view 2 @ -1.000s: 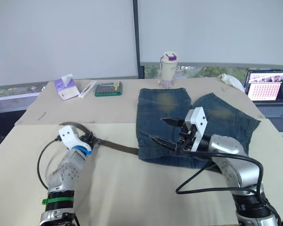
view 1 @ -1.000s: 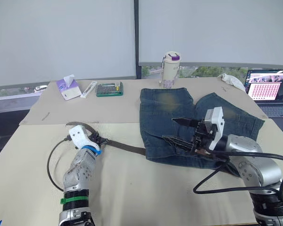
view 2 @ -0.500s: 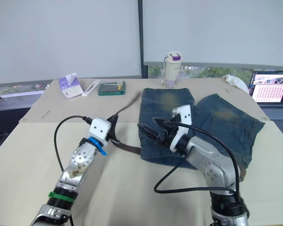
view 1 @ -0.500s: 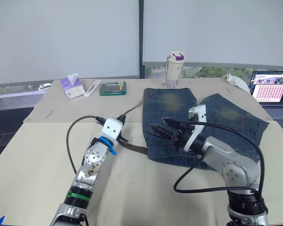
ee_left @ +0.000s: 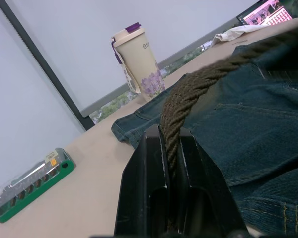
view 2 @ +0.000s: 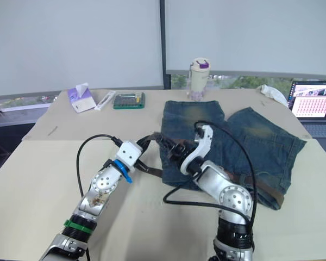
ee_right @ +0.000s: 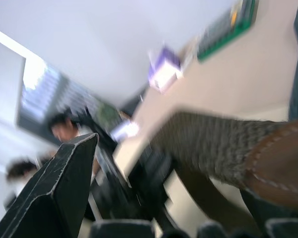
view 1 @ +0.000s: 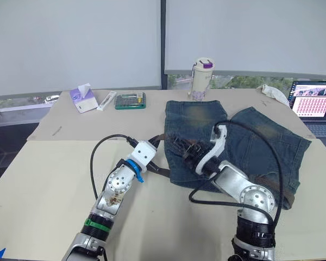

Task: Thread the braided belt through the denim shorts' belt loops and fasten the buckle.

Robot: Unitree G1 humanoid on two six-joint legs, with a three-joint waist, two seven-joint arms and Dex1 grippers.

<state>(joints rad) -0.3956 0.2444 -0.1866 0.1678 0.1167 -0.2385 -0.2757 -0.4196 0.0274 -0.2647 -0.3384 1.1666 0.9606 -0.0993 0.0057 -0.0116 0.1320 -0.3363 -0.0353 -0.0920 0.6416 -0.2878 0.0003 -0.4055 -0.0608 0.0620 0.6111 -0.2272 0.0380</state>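
Note:
The denim shorts (view 1: pixel 250 136) lie flat on the table with the waistband toward me. The braided belt (view 1: pixel 158 172) comes out from the waistband's left end and loops up into my left gripper (view 1: pixel 158 142), shut on it; the left wrist view shows the brown braid (ee_left: pixel 176 109) clamped between the fingers (ee_left: pixel 149 168). My right gripper (view 1: pixel 179 147) stands open over the waistband's left corner, pointing at the left gripper, and the belt's leather tip (ee_right: pixel 275 166) hangs just beyond its finger (ee_right: pixel 54 193). More belt (view 2: pixel 263 187) runs along the waistband to the right. The buckle and belt loops are too small to make out.
At the table's far side stand a cream cup (view 1: pixel 202 79), a green box (view 1: pixel 130 101), a tissue pack (view 1: pixel 81 99) and a white cloth (view 1: pixel 274 93). A laptop (view 1: pixel 315 106) sits at the right edge. Black cables arc over both arms.
My left gripper has carried the belt rightward up to the shorts' left corner. The right gripper has swung left across the waistband to meet it. The camera shifted too.

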